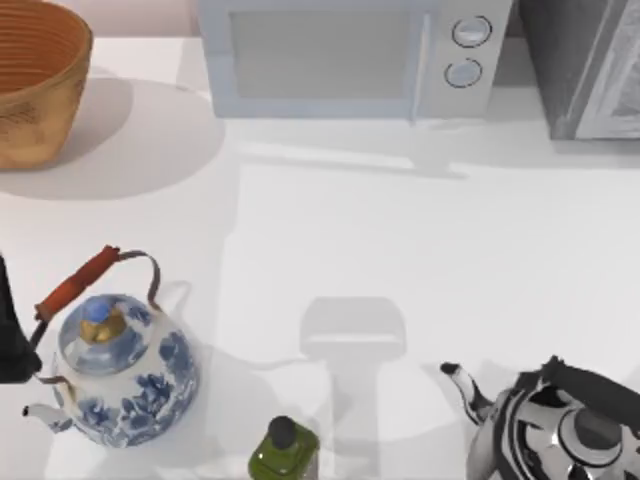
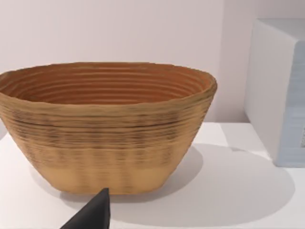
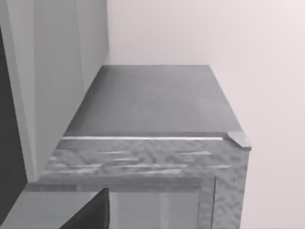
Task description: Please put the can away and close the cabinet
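the cabinet is standing at the desk's far right, and my right gripper is facing it close up; the left gripper is idling by the basket. i cannot tell whether either is open.

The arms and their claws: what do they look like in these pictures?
Little shows. The left arm is a black, matte shape at the top view's left edge. Each wrist view shows one black, wedge-shaped finger: the left claw's fingertip and the right claw's fingertip. No cables or markings are visible.
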